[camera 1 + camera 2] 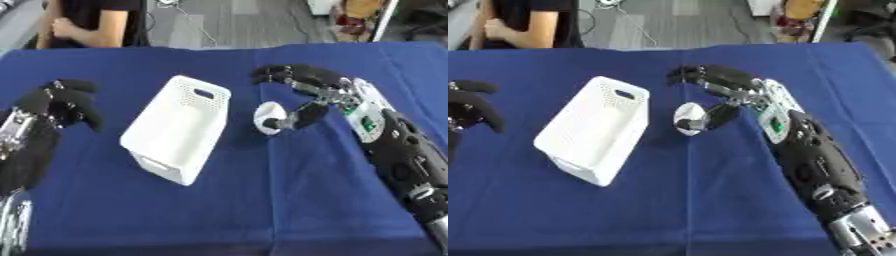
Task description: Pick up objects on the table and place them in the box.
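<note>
One white round object (267,117) sits unheld at the open right hand (319,92) beside the box (179,127); the left hand (57,105) idles, fingers curled on nothing, over the blue surface (289,200).

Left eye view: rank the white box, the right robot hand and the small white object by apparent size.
1. White box, clearly largest.
2. Right robot hand, curled fingers above the object, thumb hovering over it.
3. Small white object, smallest, beside the box.
</note>
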